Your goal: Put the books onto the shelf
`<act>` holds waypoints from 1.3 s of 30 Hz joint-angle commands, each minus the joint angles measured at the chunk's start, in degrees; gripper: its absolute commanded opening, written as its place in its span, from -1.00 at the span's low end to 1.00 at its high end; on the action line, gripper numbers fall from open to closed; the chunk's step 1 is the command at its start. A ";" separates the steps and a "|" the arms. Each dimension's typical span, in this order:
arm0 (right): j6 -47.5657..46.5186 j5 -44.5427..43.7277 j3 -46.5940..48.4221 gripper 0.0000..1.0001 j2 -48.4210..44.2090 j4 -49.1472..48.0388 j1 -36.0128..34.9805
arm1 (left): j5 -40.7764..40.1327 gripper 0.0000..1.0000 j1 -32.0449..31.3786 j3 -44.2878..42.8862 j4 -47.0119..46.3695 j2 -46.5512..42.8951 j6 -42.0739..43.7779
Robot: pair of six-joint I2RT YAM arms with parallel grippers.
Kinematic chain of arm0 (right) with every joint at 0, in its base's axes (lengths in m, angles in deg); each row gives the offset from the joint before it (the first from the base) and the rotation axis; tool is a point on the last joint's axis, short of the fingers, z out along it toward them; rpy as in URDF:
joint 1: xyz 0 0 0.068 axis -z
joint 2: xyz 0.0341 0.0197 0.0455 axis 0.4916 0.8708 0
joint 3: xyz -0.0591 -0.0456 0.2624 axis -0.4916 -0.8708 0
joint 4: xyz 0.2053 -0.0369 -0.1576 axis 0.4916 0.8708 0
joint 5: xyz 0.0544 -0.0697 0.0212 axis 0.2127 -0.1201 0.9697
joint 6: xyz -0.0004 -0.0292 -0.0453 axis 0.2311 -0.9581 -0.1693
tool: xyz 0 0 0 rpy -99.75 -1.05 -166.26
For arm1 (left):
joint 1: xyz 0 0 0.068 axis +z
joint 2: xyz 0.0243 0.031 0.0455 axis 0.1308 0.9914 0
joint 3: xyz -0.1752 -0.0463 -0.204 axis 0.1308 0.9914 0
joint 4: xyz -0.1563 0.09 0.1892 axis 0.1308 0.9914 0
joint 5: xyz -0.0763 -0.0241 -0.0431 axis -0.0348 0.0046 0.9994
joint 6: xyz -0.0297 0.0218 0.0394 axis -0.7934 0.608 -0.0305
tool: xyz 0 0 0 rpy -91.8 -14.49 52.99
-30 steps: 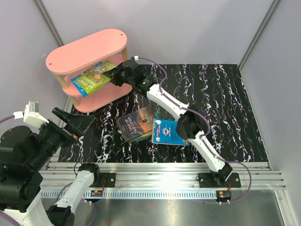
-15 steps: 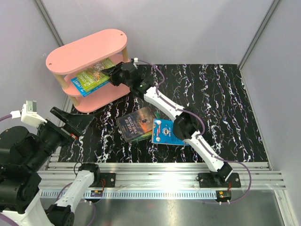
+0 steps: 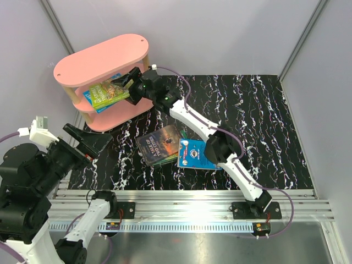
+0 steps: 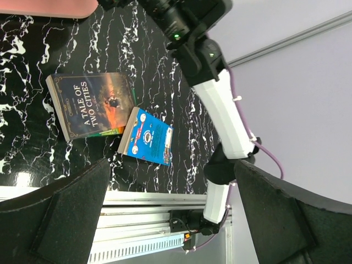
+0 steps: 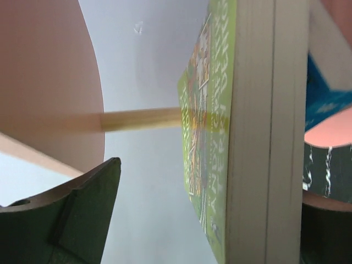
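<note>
On the middle tier of the small pink oval-board shelf with pale wooden posts (image 3: 102, 58), a thin green cartoon-cover paperback (image 3: 107, 92) lies flat over a bright blue book (image 5: 324, 102). The right hand (image 3: 125, 85) reaches in at the tier's right end, its fingers spread wide. The green paperback's page edge sits between them, with a clear gap to one finger (image 5: 82, 214), so nothing is clamped.

The left hand (image 4: 170, 176) hangs wide apart and holds nothing, above the near left of the black white-veined counter (image 3: 247, 121). On the counter, a dark brown-black paperback (image 3: 159, 144) overlaps a green one (image 3: 165, 160), with a blue one (image 3: 195, 154) just beside them.
</note>
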 commanded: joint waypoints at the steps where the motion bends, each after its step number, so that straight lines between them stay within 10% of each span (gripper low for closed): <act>1: -2.59 6.06 -1.17 0.77 -8.78 0.14 0.79 | 1.16 0.98 -0.21 0.66 -1.96 -0.25 1.36; 7: -3.57 12.65 -6.02 0.54 -11.24 3.84 3.07 | 1.16 0.97 -0.22 2.15 -2.32 -0.61 1.54; 11: -3.57 15.30 -6.11 -0.55 -10.28 5.69 4.13 | 1.60 0.97 -0.21 3.38 -2.93 -0.43 1.28; 14: -3.22 16.00 -6.37 -0.88 -9.92 5.69 4.22 | 1.60 0.97 -0.21 4.09 -3.02 -0.43 1.45; 24: 4.07 16.53 2.84 -0.93 -1.85 -0.63 4.31 | 1.51 0.97 -0.13 4.97 -2.93 0.36 2.50; 30: 9.09 16.09 5.39 -0.59 1.50 -5.30 3.96 | 0.37 0.97 -0.22 3.48 -2.58 1.94 3.91; 34: 9.18 16.44 6.72 0.90 2.73 -4.60 3.87 | 0.63 0.97 -0.22 4.17 -3.02 3.00 4.35; 39: 7.69 18.45 6.20 1.00 1.77 -4.94 4.04 | 1.77 0.97 -0.21 5.23 -4.16 4.05 4.26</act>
